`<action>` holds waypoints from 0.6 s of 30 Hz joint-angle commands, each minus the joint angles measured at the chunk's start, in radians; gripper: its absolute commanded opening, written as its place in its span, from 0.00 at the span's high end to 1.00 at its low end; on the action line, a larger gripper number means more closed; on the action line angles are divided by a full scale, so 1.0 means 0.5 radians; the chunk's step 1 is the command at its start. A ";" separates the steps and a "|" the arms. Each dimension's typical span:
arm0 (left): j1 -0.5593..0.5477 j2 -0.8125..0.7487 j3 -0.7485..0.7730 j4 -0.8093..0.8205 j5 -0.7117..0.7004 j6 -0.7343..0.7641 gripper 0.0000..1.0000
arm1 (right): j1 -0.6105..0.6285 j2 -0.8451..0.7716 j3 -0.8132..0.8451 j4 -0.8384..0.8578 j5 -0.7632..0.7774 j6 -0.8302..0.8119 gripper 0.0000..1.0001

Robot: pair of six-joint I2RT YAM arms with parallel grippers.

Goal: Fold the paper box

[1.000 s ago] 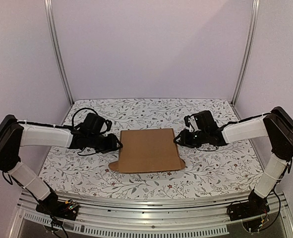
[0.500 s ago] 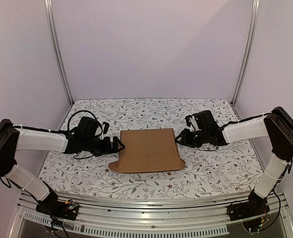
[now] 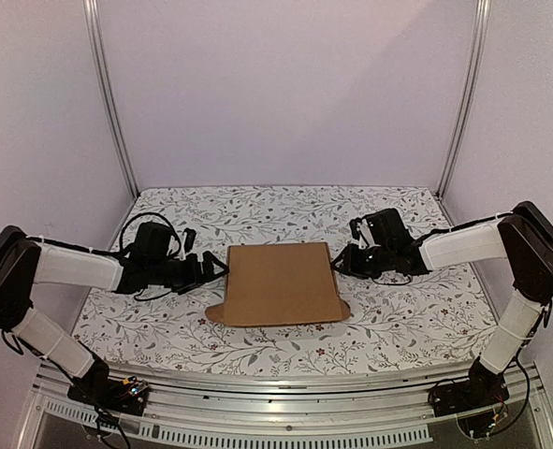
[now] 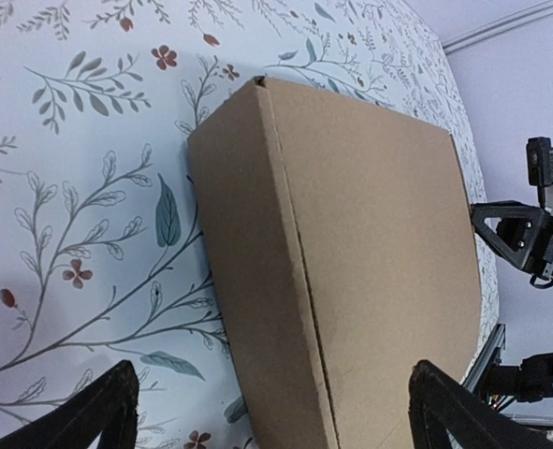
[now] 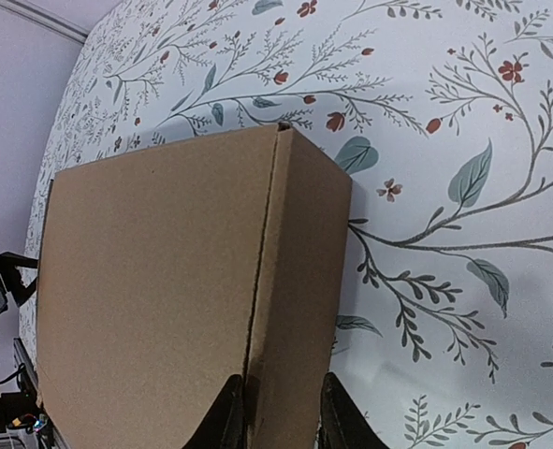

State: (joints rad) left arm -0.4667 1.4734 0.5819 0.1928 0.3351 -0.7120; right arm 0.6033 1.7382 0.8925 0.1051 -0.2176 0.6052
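The left pincer (image 3: 212,270) is open wide. It sits just left of the paper box (image 3: 278,281) and does not touch it. The paper box lies in the middle of the flowery counter (image 3: 257,208), between the two arms. It looks closed and flat on top, and a small flap (image 3: 216,313) pokes out at its near left corner. It is likely light and stiff, so it may slide when pushed and bend best along its creases. The thin side walls and the flap are good places to grab. The right pincer (image 5: 283,414) is narrow, one finger on each side of the box's right wall, and seems to pinch it.
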 commanded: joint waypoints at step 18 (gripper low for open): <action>0.015 0.339 0.079 0.313 0.284 -0.230 0.06 | -0.009 0.003 -0.003 -0.253 0.180 -0.235 1.00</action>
State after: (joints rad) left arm -0.4664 1.6295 0.5915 0.2993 0.4465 -0.7982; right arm 0.6056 1.7370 0.9039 0.0959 -0.1822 0.5255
